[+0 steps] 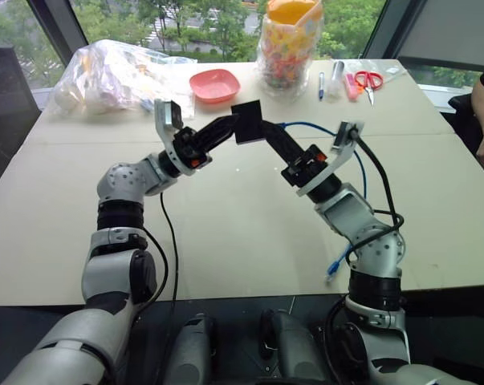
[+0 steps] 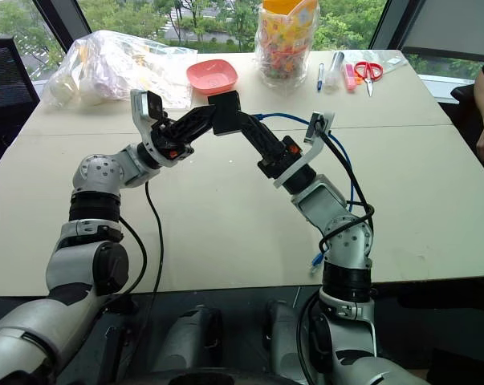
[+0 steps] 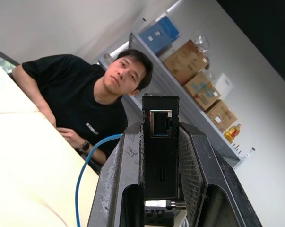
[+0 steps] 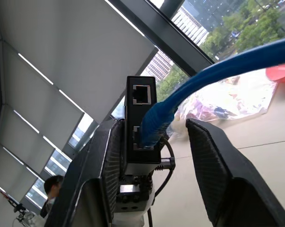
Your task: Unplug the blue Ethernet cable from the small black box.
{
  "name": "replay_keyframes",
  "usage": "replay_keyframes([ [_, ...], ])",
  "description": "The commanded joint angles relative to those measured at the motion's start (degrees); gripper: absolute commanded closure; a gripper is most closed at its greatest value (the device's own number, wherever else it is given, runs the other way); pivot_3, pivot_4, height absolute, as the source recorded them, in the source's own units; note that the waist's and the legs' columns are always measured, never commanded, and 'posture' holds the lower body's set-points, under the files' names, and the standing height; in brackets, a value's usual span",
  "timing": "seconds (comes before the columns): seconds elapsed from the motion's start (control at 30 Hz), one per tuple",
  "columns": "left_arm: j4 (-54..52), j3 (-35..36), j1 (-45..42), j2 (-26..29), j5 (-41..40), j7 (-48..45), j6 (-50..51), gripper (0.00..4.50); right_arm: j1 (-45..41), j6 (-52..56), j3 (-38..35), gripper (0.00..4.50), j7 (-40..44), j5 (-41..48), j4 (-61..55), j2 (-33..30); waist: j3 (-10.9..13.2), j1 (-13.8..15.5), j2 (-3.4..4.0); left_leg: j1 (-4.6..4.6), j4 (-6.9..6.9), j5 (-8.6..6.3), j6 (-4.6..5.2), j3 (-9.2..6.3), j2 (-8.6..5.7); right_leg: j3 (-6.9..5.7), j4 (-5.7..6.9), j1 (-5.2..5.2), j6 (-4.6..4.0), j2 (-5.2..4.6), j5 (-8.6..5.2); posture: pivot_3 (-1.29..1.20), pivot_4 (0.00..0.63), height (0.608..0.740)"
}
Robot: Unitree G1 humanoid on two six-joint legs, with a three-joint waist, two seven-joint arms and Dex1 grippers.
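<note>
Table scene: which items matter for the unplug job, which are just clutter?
In play:
- small black box, clamped in left tool
- blue Ethernet cable, still plugged into the box
- right tool, open around the plug

Lying about:
- pink bowl
- clear plastic bag
- candy jar
- red scissors
- pens

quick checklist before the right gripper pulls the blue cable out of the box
1. Black box held steady: ok, left gripper is shut on it, lifted above the table.
2. Blue cable plugged in: ok, its plug sits in the lower port; upper port empty.
3. Right gripper around the plug: ok, one finger on each side.
4. Right gripper clamped on the plug: not ok, jaws stand open.
5. Plug latch pressed: cannot tell.
6. Cable slack: ok, it hangs loose, its far end on the table.
</note>
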Motion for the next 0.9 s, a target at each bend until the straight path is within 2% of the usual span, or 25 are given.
replay_keyframes([
  [0.03,-0.74,0.67,-1.34,0.66,-1.22,-0.15,-0.41,4.07,-0.21,-1.22,-0.29,2.12,0.07,0.91,-2.46,-0.25,0.0,0.01,0.0,0.0,0.0,0.0,0.0,0.0,0.0,0.0,0.0,0.0,0.0,0.0,0.0,0.0,0.15,0.74],
  [0.57,-1.29,0.67,-0.94,0.36,-1.36,0.22,-0.52,4.07,0.01,-1.86,1.65,2.12,0.68,-0.54,-1.18,-0.49,0.0,0.0,0.0,0.0,0.0,0.0,0.0,0.0,0.0,0.0,-0.01,0.0,0.0,0.0,0.0,0.0,0.15,0.74],
  [0.67,-1.63,0.75,-0.75,0.39,-1.49,0.41,-0.37,4.07,0.03,-2.11,1.48,2.93,0.39,-0.11,-1.15,-0.12,0.0,0.0,0.0,0.0,0.0,0.0,0.0,-0.01,0.0,0.0,-0.01,0.0,0.0,0.0,0.0,0.0,0.15,0.74],
  [0.73,-1.81,0.78,-0.66,0.37,-1.63,0.63,-0.27,4.07,-0.06,-2.3,1.14,3.93,0.36,0.46,-1.04,0.11,0.0,0.01,0.0,0.0,0.0,0.0,0.0,-0.01,0.0,0.0,-0.01,0.0,0.0,0.0,0.0,0.0,0.15,0.74],
  [0.77,-1.99,0.81,-0.57,0.36,-1.75,0.75,-0.17,4.07,-0.04,-2.34,0.94,4.14,0.34,0.85,-1.11,0.22,0.0,0.0,0.0,0.0,0.0,0.0,0.0,-0.01,0.0,0.0,-0.01,0.0,0.0,0.0,0.0,0.0,0.15,0.74],
  [0.9,-1.81,0.74,-0.59,0.41,-1.85,0.85,-0.27,4.07,0.02,-2.38,0.54,4.13,0.36,1.76,-1.13,0.33,0.0,0.01,0.0,0.0,0.0,0.0,0.0,-0.01,0.01,0.0,-0.01,0.0,0.0,0.0,0.0,0.0,0.15,0.74],
])
